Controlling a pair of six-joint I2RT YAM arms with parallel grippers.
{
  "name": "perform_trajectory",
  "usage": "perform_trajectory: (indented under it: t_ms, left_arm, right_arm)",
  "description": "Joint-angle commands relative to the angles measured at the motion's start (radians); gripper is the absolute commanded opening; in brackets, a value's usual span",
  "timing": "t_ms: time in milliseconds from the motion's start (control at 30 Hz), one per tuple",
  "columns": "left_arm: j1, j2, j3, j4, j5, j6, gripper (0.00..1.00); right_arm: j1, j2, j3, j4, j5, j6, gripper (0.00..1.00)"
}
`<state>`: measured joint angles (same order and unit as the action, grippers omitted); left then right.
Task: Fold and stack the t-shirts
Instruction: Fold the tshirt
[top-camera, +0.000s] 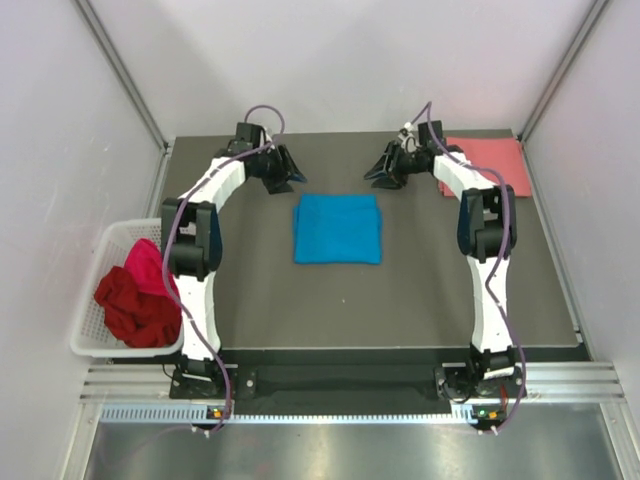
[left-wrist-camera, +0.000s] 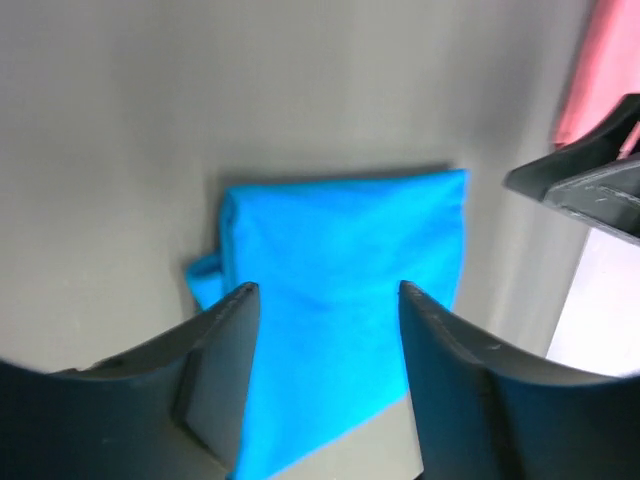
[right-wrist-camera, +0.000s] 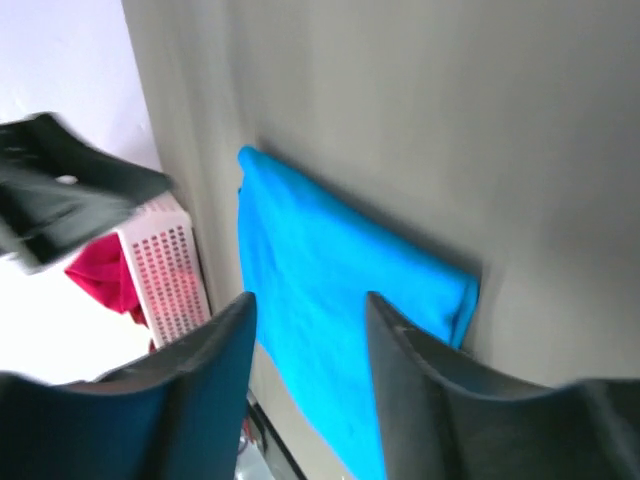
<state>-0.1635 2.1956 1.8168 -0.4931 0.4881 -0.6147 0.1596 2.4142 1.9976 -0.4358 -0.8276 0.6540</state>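
Note:
A bright blue t-shirt (top-camera: 338, 228) lies folded into a neat rectangle in the middle of the table; it also shows in the left wrist view (left-wrist-camera: 340, 290) and the right wrist view (right-wrist-camera: 340, 290). A salmon pink t-shirt (top-camera: 487, 163) lies folded flat at the far right corner. A dark red t-shirt (top-camera: 135, 308) and a magenta one (top-camera: 148, 265) are bunched in the basket. My left gripper (top-camera: 287, 176) is open and empty, above the table beyond the blue shirt's far left corner. My right gripper (top-camera: 381, 172) is open and empty beyond its far right corner.
A white lattice basket (top-camera: 95, 300) hangs off the table's left edge, and shows in the right wrist view (right-wrist-camera: 165, 265). Grey walls with metal posts close in the table at the back and sides.

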Motion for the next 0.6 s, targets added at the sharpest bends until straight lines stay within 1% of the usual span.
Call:
perform_trajectory:
  t_ms: [0, 33, 67, 100, 133, 200, 233, 300, 467, 567]
  left_arm:
    - [0.005, -0.171, -0.031, -0.055, -0.055, 0.061, 0.64]
    - [0.005, -0.183, -0.054, -0.065, -0.062, 0.07, 0.68]
    - [0.005, -0.191, -0.095, -0.074, -0.069, 0.088, 0.69]
    - [0.004, -0.207, -0.118, -0.081, -0.08, 0.095, 0.7]
    - [0.004, -0.212, -0.143, -0.081, -0.085, 0.101, 0.72]
    - [-0.001, -0.22, -0.192, -0.091, -0.112, 0.116, 0.73]
    - [-0.004, -0.22, -0.203, -0.094, -0.121, 0.119, 0.73]
    - [-0.01, -0.22, -0.229, -0.098, -0.135, 0.121, 0.73]
    - [-0.013, -0.284, -0.3, -0.055, -0.158, 0.095, 0.73]
    - [-0.013, -0.307, -0.33, -0.051, -0.171, 0.093, 0.73]
  right_arm:
    - [-0.009, -0.139, 0.017, -0.147, 0.056, -0.125, 0.5]
    - [-0.008, -0.177, 0.006, -0.191, 0.064, -0.145, 0.58]
    - [-0.009, -0.196, -0.019, -0.214, 0.083, -0.192, 0.62]
    - [-0.009, -0.229, -0.031, -0.236, 0.097, -0.217, 0.7]
    - [-0.008, -0.246, -0.045, -0.272, 0.114, -0.243, 0.76]
    - [-0.009, -0.277, -0.104, -0.287, 0.156, -0.309, 0.87]
    - [-0.009, -0.3, -0.126, -0.29, 0.166, -0.327, 0.95]
    - [-0.008, -0.316, -0.187, -0.276, 0.182, -0.369, 1.0]
    - [-0.003, -0.299, -0.238, -0.271, 0.202, -0.424, 1.0]
    - [-0.002, -0.293, -0.27, -0.25, 0.196, -0.416, 1.0]
